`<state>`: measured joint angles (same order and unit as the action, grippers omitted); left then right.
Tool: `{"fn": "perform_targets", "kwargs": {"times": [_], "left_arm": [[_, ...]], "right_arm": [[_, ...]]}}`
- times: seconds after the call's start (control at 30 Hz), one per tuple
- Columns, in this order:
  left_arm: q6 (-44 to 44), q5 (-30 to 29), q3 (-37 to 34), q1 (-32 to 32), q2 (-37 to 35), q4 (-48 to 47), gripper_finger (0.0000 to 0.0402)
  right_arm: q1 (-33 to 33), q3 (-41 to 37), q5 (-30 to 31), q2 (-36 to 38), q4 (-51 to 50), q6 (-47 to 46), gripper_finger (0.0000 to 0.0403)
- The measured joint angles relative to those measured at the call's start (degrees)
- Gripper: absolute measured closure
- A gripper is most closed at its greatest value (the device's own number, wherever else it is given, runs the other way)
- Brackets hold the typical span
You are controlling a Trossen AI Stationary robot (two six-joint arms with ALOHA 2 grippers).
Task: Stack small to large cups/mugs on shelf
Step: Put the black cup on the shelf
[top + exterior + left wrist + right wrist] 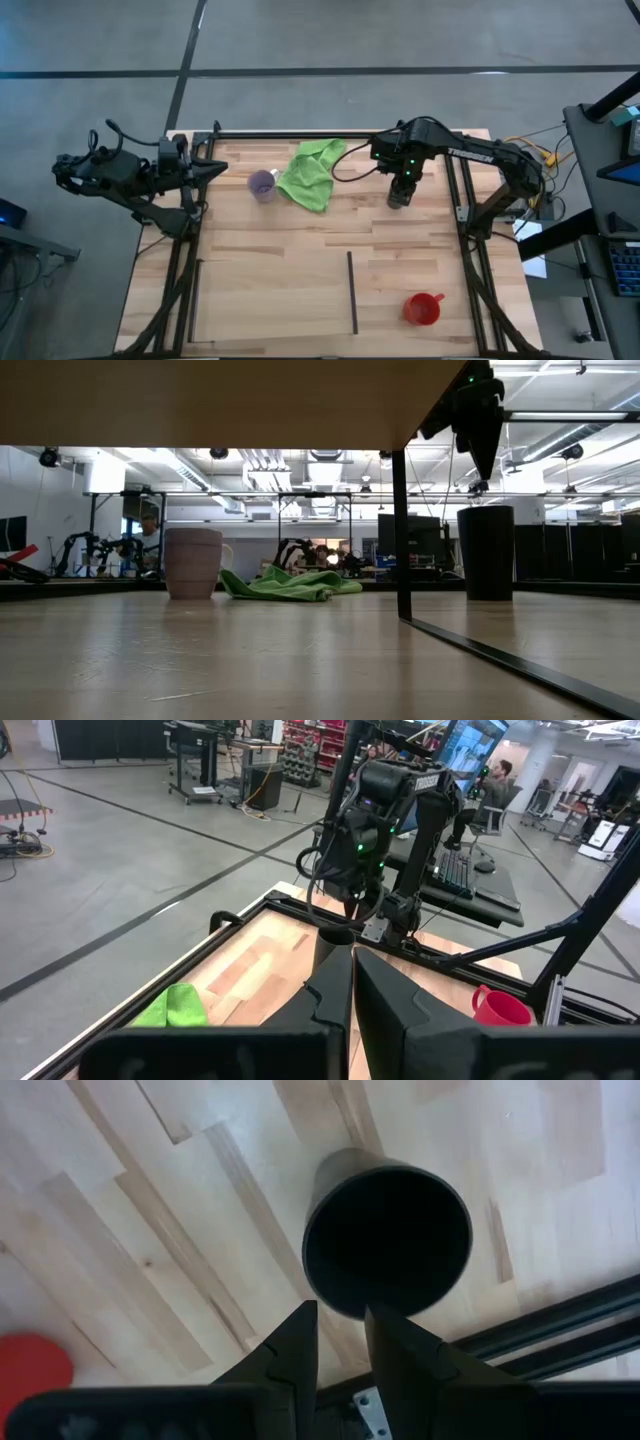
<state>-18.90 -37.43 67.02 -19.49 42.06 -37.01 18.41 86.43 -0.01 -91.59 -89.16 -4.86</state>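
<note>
A black handleless cup (400,196) stands upright on the table at the far right; it also shows in the low view (486,552). My right gripper (402,180) hangs just above its rim, fingers pointing down and a little apart, touching nothing (341,1325). A purple mug (263,185) stands beside the green cloth (313,172). A red mug (422,308) stands near the front right. The shelf (270,295) is at the front middle. My left gripper (215,170) is shut and empty at the far left edge.
The shelf's thin black bars (352,292) stand between the shelf and the red mug. In the low view, one black upright (401,530) rises left of the black cup. Black frame rails (462,200) run along the table's right side, close to the black cup.
</note>
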Motion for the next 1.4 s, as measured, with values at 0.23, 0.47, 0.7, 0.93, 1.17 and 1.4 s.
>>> {"fn": "perform_targets", "kwargs": {"times": [0.23,0.47,0.7,0.93,1.17,1.4], "left_arm": [[0.0,0.0,0.0,0.0,0.0,0.0,0.0402],[0.0,0.0,0.0,0.0,0.0,0.0,0.0402],[0.0,0.0,0.0,0.0,0.5,0.0,0.0402],[0.0,0.1,0.0,0.0,0.8,0.0,0.0402],[0.1,0.2,0.0,0.0,0.8,0.0,0.0402],[0.1,0.2,0.0,0.0,0.8,0.0,0.0402]], "right_arm": [[0.0,0.0,0.0,-3.0,1.5,0.0,0.0321],[0.0,0.0,0.0,-5.2,2.1,-1.2,0.0321],[0.0,0.0,-0.2,-6.6,2.6,-3.5,0.0321],[0.0,-2.0,-1.3,-6.7,4.1,-6.6,0.0321],[0.0,-5.1,-3.6,-6.7,6.0,-7.1,0.0321],[0.0,-7.7,-3.1,-6.7,9.7,-7.1,0.0321]]}}
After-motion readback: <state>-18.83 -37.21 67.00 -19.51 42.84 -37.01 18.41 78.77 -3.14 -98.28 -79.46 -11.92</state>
